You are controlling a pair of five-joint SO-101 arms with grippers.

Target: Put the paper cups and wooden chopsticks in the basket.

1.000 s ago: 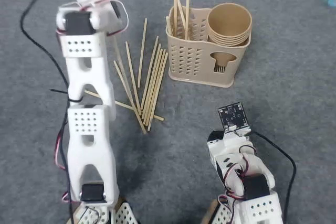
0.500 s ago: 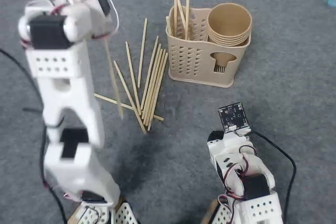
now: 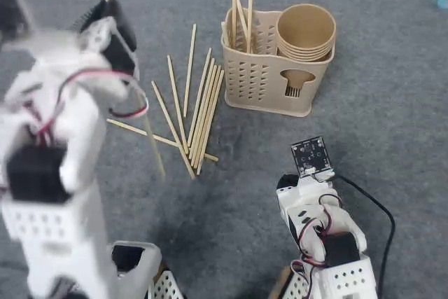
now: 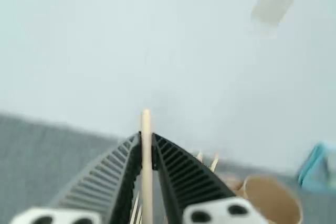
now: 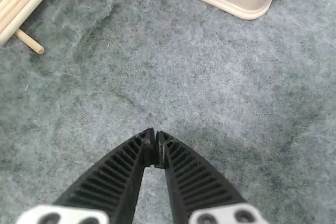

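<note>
Inside the basket: paper cups, chopsticks.

Matt perforated plastic basket, smooth paper cups, pale bare wooden chopsticks, fuzzy grey cloth table cover

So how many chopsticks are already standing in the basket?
4 chopsticks stand upright in the basket, in the compartment beside the paper cups; more could be hidden behind its wall.
</note>
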